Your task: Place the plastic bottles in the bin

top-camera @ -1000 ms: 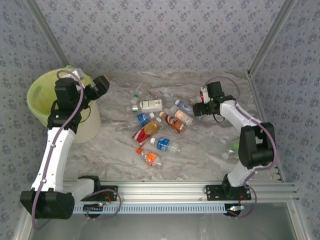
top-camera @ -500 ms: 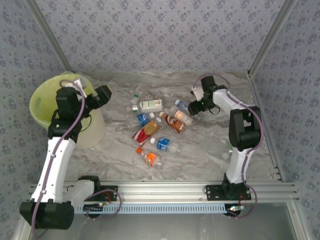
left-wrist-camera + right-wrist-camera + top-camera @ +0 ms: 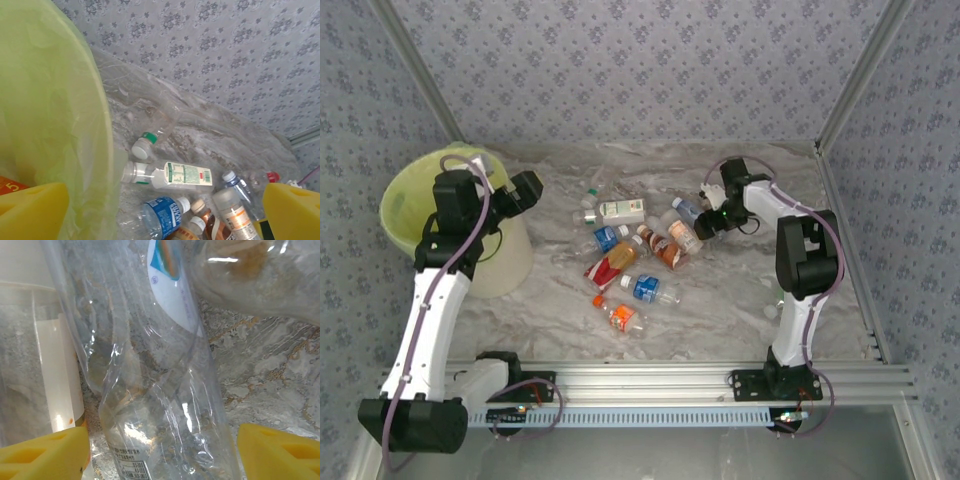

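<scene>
— Where are the bottles [image 3: 620,262]?
— Heaped on the counter [image 3: 720,300], right of the bin [image 3: 392,200].
— Anything in the way?
— Neighbours crowd the clear bottle [image 3: 160,390] that the right tool [image 3: 712,220] straddles, spread. The left tool [image 3: 527,188] is spread beside the bin.

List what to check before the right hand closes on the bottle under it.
1. Right hand open: ok, its yellow fingers stand apart.
2. Clear bottle between them: ok, it lies lengthwise in the gap.
3. Grasp free of neighbours: not ok, a white-labelled bottle lies close beside one finger.
4. Left hand open and empty: ok.
5. Way into the bin free: cannot tell, the left arm crosses its mouth in the top view.
</scene>
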Tool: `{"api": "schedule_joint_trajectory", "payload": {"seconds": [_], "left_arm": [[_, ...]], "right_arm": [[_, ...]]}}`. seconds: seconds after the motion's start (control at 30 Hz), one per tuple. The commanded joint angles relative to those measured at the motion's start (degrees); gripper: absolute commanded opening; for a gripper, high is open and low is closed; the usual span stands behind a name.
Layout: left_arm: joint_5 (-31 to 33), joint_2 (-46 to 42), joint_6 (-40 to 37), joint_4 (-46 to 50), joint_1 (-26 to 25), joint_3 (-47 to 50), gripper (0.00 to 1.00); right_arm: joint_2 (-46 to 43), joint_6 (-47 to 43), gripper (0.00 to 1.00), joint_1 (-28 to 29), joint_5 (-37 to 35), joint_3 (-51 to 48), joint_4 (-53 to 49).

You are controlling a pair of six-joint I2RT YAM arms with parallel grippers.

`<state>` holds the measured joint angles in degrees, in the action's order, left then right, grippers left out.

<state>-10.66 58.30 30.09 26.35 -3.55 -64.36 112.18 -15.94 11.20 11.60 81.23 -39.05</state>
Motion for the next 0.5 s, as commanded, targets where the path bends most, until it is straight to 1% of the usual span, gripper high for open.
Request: {"api": "schedule_joint_trajectory", "payload": {"seconds": [0.0,0.07,0.17,0.23,0.3,0.33,0.37,0.43,0.47], "left_arm": [[2.74,0.19,-4.28,4.48,0.05,-4.15,1.0],[6.18,-0.66,-4.77,5.36,0.11,-5.73,0.99],[13.77,-0.51,-5.71,7.5,0.04,-7.77,0.99],[20.51,1.17,-6.17,9.33,0.23,-9.29,0.99],[24.39,3.55,-5.78,11.52,0.94,-11.18,1.0],[24.54,4.78,-4.91,14.08,1.22,-13.0,1.0],[23.09,5.35,-4.69,15.34,1.11,-14.49,0.99],[14.84,4.65,-5.31,14.53,-0.66,-15.87,0.99],[12.3,3.78,-5.78,13.21,-2.41,-15.73,0.99]], "right_arm": [[-0.36,-0.53,0.81,0.44,-1.22,-1.05,-0.99],[-0.62,-0.49,0.82,0.71,-1.29,-1.65,-0.47],[-1.17,-0.4,0.8,1.31,-3.38,-2.61,0.83],[-0.99,-0.32,0.79,1.46,-4.87,-2.66,1.25],[-0.89,-0.07,0.78,1.44,-5.63,-2.74,1.51],[-0.97,0.27,0.76,1.5,-6.18,-2.9,1.76],[-1.23,0.53,0.73,1.54,-6.62,-3.08,2.09],[-2.01,1.03,0.67,1.54,-7.35,-3.77,2.96],[-2.58,1.18,0.64,1.54,-7.54,-4.11,3.34]]}}
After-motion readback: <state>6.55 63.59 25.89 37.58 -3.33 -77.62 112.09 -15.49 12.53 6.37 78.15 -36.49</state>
